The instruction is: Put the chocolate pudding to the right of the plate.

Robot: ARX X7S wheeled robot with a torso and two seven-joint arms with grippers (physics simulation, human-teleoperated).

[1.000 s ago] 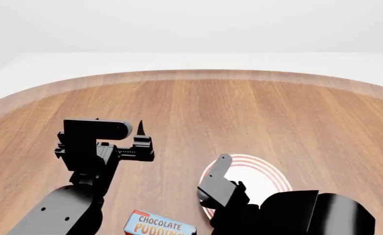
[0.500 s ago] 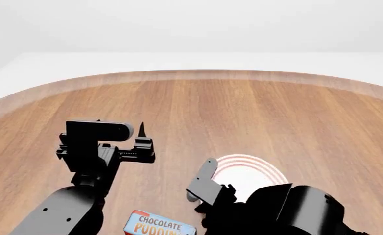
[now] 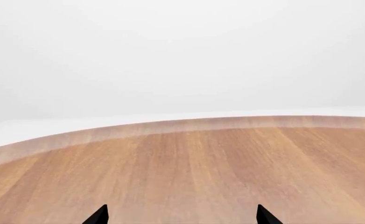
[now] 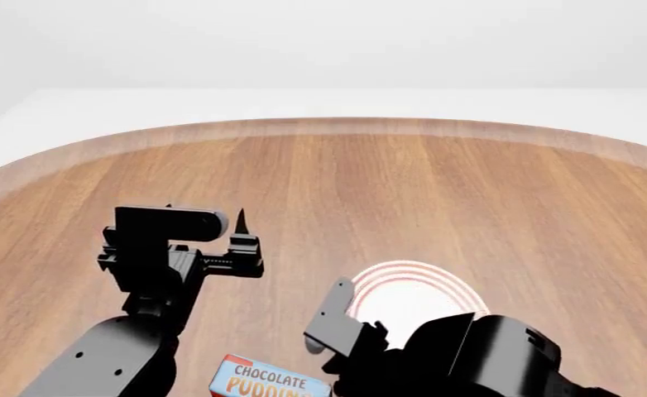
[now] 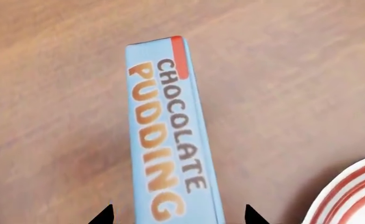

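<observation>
The chocolate pudding (image 5: 170, 140), a carton with a light blue top and a red edge, lies on the wooden table. In the head view it sits at the near edge (image 4: 268, 380), left of the plate (image 4: 418, 289). The plate is white with red rings, and its rim shows in the right wrist view (image 5: 357, 196). My right gripper (image 5: 177, 215) is open above the pudding, with a fingertip on either side of its near end. My left gripper (image 3: 182, 217) is open and empty, held over bare table to the left (image 4: 235, 236).
The round wooden table (image 4: 412, 182) stretches away to a raised rim at the back (image 3: 189, 126). My right arm (image 4: 489, 356) covers the plate's near edge. No other objects are in view.
My right arm has moved left, away from the plate and toward the pudding, so more of the plate shows. The left arm has barely shifted.
</observation>
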